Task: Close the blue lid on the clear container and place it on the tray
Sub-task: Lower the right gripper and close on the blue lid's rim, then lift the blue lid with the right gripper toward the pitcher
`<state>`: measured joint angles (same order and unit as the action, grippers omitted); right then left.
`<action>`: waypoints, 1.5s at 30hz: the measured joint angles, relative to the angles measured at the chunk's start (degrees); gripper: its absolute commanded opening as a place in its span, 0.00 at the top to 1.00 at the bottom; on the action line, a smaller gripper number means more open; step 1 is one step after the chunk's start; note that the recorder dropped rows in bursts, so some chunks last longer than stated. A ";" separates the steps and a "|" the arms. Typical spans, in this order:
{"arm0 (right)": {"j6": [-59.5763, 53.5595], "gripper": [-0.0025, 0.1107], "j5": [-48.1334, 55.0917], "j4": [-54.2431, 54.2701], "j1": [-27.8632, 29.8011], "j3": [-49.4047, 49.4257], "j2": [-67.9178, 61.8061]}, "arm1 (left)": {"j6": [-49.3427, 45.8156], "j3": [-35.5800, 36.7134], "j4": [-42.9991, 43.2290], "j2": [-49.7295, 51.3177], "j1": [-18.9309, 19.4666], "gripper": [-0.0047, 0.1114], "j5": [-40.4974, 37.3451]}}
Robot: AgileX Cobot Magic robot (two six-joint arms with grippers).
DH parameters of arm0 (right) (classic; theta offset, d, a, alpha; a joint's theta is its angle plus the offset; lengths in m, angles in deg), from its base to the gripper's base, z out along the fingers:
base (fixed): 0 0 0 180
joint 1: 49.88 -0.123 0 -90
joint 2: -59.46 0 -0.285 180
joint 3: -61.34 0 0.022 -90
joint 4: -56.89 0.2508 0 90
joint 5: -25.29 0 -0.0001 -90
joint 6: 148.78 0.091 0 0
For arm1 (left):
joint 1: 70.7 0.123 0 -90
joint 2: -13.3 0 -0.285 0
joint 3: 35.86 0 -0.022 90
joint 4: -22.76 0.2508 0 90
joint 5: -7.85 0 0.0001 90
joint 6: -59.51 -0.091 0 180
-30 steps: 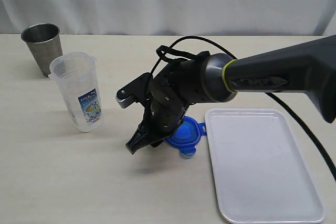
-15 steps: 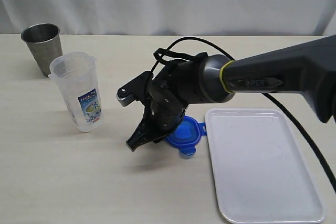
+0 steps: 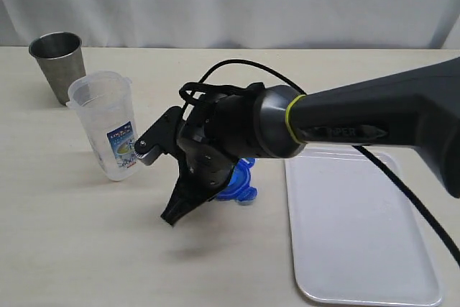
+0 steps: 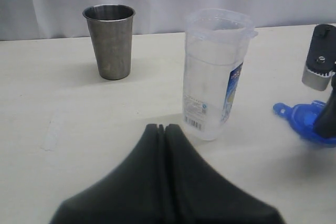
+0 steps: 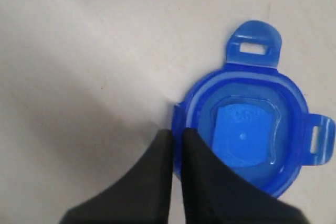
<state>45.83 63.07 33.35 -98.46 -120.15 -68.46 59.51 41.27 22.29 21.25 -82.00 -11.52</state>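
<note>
The blue lid (image 5: 247,129) is found on the table (image 3: 72,249), partly hidden in the exterior view under the right hand (image 5: 177,135). That hand's jaws are drawn together, with a thin strip of the lid's edge apparently pinched between the tips. The left hand (image 4: 161,128) is closed on nothing and is held back from the work. In the exterior view the clear container (image 3: 108,124) stands upright and uncapped at about ten o'clock from the lid, and the tray (image 3: 359,235) lies at about four o'clock. The lid is judged to be light, fairly stiff and glossy, so slipping from a narrow pinch is to be expected. The snap flaps are probably hinged, and a hold on one may let the lid swing, so a grip across the solid rim is preferred. The container appears empty, tall and thin-walled, so it is likely to be tipped easily and dented by a hard squeeze. It is best taken at mid-body, around the label, and steadied there while the lid is pressed down.
</note>
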 measured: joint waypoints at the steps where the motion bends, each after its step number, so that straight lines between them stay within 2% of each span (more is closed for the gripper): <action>1: 0.00 0.94 0.51 0.00 -0.15 0.00 0.56 | 0.00 0.00 0.00 0.00 0.00 0.96 0.00; 22: -0.41 0.93 5.59 0.59 -0.15 0.00 15.52 | 0.00 0.00 0.00 0.00 0.00 0.96 0.00; 24: -4.65 0.87 7.42 3.85 -0.15 0.00 16.49 | 0.00 0.00 0.00 0.00 0.00 0.96 0.00; 25: -7.95 0.81 8.37 6.33 -0.15 0.00 16.71 | 0.00 0.00 0.00 0.00 0.00 0.96 0.00; 28: -20.80 0.67 10.75 18.43 -0.15 0.68 16.12 | 0.00 0.00 0.00 0.00 0.00 0.96 0.00; 31: -28.97 0.62 11.17 27.14 -0.15 1.91 13.96 | 0.00 0.00 0.00 0.00 0.00 0.96 0.00; 33: -30.68 0.62 10.50 28.26 -0.27 2.69 12.21 | 0.00 0.00 0.00 0.00 0.00 0.96 0.00; 37: -29.34 0.62 7.28 22.69 -1.75 2.81 8.09 | 0.00 0.00 0.00 0.00 0.00 0.96 0.00; 45: -16.35 0.62 4.16 4.16 -5.42 1.88 2.08 | 0.00 0.00 0.00 0.00 0.00 0.96 0.00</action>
<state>29.48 67.23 37.51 -103.88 -118.27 -66.38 59.51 41.27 22.29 21.25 -82.00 -11.52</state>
